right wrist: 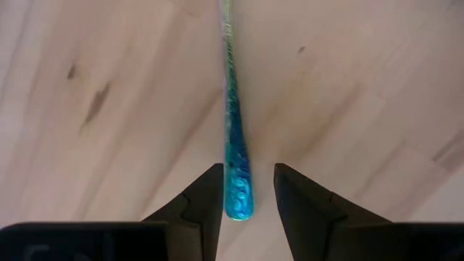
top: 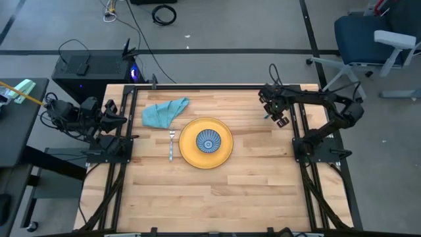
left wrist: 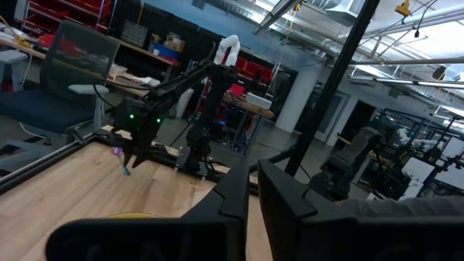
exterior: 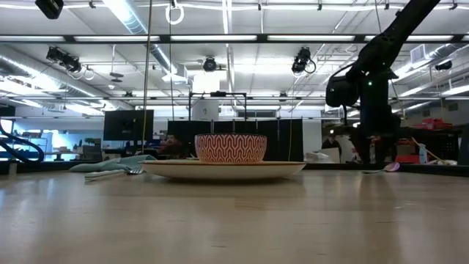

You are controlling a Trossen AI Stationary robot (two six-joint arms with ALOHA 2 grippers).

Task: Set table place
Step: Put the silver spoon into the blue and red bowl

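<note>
While left hand [top: 125, 119] shut, right hand [right wrist: 246, 190] open astride blue utensil handle [right wrist: 235, 138], lengthwise between fingers.

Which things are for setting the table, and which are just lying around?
For the job: wooden table, yellow plate, bowl on it, fork, teal napkin, blue-handled utensil between the right hand's open fingers.

Just lying about: blue chair, floor cables, black box. The left hand waits at the table's left edge.

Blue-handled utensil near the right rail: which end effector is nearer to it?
The right. The right end effector straddles the blue-handled utensil's handle end, fingers open on either side. The left end effector waits beyond the table's left rail.
</note>
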